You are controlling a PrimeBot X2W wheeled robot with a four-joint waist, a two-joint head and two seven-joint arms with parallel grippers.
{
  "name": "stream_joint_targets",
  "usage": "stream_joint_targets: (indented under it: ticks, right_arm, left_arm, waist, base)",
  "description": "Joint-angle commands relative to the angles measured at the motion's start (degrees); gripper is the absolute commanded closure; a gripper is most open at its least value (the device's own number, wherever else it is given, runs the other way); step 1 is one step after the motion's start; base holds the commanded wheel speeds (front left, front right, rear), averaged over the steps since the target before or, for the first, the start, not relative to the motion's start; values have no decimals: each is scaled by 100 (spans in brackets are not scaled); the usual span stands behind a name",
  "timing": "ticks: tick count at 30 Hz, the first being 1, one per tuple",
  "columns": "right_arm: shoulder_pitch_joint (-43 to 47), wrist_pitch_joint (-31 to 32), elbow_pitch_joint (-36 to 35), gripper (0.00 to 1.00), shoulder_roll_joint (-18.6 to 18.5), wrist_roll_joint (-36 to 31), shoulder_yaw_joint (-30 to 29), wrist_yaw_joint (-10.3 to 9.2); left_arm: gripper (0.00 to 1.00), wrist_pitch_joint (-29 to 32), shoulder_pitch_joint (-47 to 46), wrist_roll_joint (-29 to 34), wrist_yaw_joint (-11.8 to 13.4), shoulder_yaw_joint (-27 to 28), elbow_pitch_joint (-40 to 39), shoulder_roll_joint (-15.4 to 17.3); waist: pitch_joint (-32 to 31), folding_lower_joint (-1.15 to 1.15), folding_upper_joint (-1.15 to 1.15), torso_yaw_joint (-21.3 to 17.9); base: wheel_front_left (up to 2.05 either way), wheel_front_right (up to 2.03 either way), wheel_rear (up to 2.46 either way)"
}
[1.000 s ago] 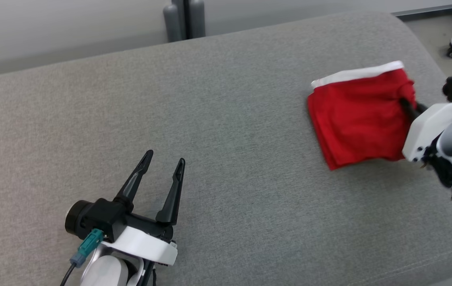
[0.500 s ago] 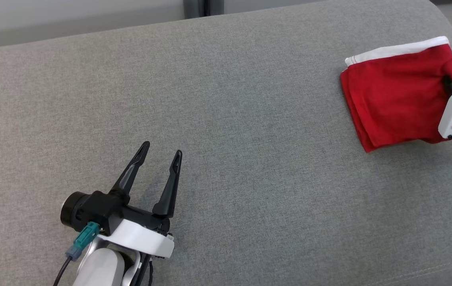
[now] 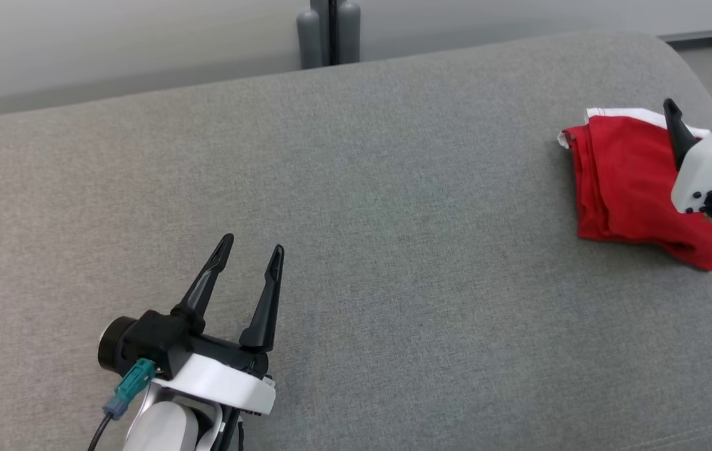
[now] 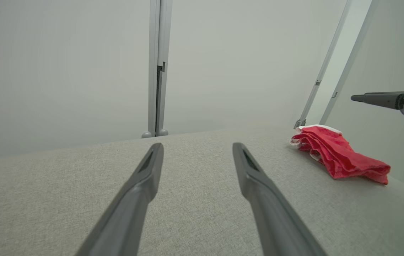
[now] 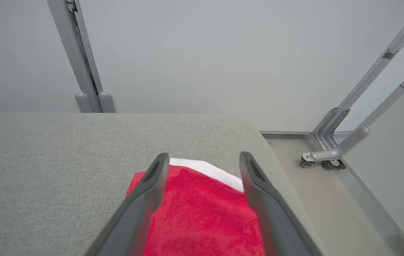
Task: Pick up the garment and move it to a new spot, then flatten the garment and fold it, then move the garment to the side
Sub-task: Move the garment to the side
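1. Now the right gripper [image 3: 697,103] is letting go. Its two dark fingers are standing wide apart, where a second ago they were pinched shut on the cloth's right edge.
2. The red garment [image 3: 628,188] is lying folded on the grey padded table [image 3: 393,219], close to the table's far right corner, with its white band [image 3: 619,114] facing the table's far edge.
3. It is no longer hanging stretched from those fingers. It is settling into a narrower, flatter stack on the table.
4. The right gripper is hovering over the garment's right side. From the left wrist view it is sitting clear above the cloth, and nothing is caught between the fingers.
5. The left gripper [image 3: 252,243] is idling by the table's near left side, fingers spread wide and holding nothing, well apart from the garment, just as it was a second ago.
6. So I'm reading this as the last step wrapping up: the garment is looking folded and parked at the table's right side.
7. One thing I'm watching is the cloth's near right corner, which is trailing out loosely towards the table's right edge. The right arm is probably going to need a clean lift away so a fingertip isn't dragging the fold open.
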Motion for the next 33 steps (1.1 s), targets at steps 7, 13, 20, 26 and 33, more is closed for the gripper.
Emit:
stream_joint_targets:
  ticks: [7,13,20,26,33]
  right_arm:
    - [370,-561,-715,0,22,180,108,1]
    - [1035,-753,-1588,0,-100,328,-130,1]
    - [2388,-788,-2811,0,-125,-71,-1020,1]
    - [3803,-785,-3933,0,138,-571,-1813,1]
    - [4999,-786,-4893,0,628,-1044,-2508,1]
  left_arm:
    - [0,-1,267,-79,121,234,-100,4]
    - [0,-1,494,-92,195,543,-210,31]
    - [0,-1,829,-77,244,773,-273,38]
    - [0,-1,1113,-116,315,897,-377,18]
    - [0,-1,1318,-149,410,1022,-319,7]
  waist:
    - [-515,0,0,267]
    - [-818,0,0,577]
    - [-1169,0,0,908]
    - [-1349,0,0,1029]
    - [-1408,0,0,1028]
  base:
    - [0,0,0]
    - [0,0,0]
    - [0,0,0]
    - [0,0,0]
    - [0,0,0]
